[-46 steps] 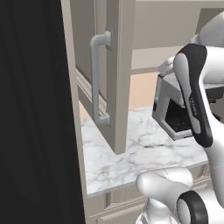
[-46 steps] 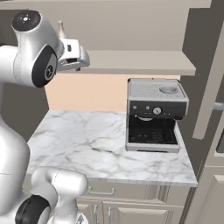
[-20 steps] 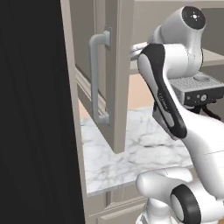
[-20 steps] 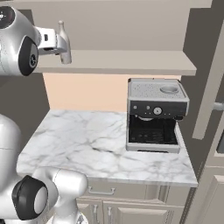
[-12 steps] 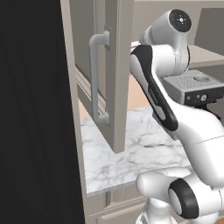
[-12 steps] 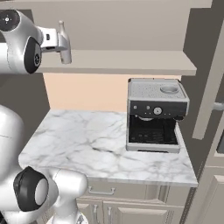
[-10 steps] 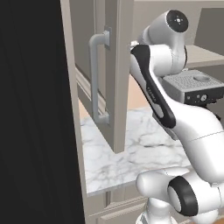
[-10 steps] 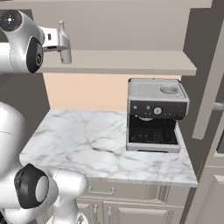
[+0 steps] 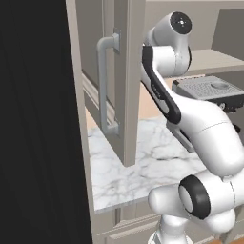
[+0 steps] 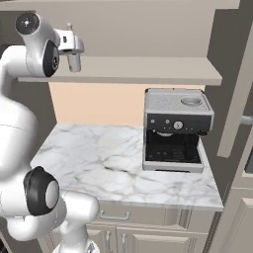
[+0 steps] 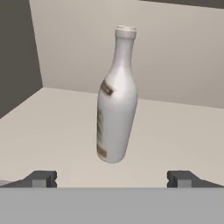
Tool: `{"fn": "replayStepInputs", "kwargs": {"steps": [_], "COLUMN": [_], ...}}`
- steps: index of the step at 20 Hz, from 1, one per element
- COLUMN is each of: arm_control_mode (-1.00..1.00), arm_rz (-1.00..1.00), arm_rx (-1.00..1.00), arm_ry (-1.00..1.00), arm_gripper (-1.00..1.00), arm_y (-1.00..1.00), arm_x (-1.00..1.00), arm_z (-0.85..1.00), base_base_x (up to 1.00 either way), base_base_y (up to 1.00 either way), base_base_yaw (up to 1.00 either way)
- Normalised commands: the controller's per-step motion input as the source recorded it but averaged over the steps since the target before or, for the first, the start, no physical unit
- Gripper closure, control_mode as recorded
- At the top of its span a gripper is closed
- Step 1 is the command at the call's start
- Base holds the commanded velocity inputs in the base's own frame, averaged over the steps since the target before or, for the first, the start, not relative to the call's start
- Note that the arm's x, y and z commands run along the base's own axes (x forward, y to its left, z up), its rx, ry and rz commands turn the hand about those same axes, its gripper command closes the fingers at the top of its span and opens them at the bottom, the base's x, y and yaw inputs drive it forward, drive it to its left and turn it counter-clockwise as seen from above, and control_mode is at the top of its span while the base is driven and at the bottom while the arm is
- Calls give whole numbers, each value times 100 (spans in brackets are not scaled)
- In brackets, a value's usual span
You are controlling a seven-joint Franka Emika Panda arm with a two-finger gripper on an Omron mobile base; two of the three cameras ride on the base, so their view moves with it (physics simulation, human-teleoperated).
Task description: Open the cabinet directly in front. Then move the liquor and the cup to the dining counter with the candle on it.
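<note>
- Since the earlier shots the arm has only moved a little further in toward the shelf; it was already up at shelf height, over on the left away from the espresso machine; the base views haven't shifted, so the base stayed parked and only the arm travelled
- cabinet [image 9: 125, 81] is already open; its left door hangs edge-on out over the marble bench [image 10: 118, 163], bar handle facing the camera, same as before
- hand [image 10: 73, 55] sits at the front lip of the cabinet's shelf [image 10: 148, 69], up and left of the espresso machine; jaws spread as wide as they go, nothing between them
- liquor [image 11: 115, 96] stands upright on that shelf, dead ahead of the hand and roughly centred between the two fingertips [image 11: 41, 178]; not touching yet, clear gap in front of it
- can't spot the cup in these shots, so no idea where it sits
- handling guess: looks like smooth glazed ceramic or glass, so stiff, slippery and breakable; tall and narrow, so a nudge up high would likely tip it
- I'd grab it on the wide lower body around the label rather than the skinny neck; go straight in, close gently, lift before pulling back out past the shelf lip
</note>
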Motion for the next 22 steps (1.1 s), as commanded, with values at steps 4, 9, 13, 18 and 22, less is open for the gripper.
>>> {"fn": "replayStepInputs", "kwargs": {"steps": [4, 9, 13, 18, 22], "arm_control_mode": [-100, -100, -100, -100, -100], "arm_rz": [0, 0, 0, 0, 0], "arm_rx": [0, 0, 0, 0, 0], "arm_ry": [0, 0, 0, 0, 0], "arm_gripper": [-100, -100, -100, -100, -100], "arm_y": [8, 8, 7, 6, 7], "arm_x": [45, 48, 44, 37, 30], "arm_z": [0, -2, -3, 0, -1], "base_base_x": [0, 0, 0, 0, 0], "base_base_y": [0, 0, 0, 0, 0], "base_base_yaw": [0, 0, 0, 0, 0]}}
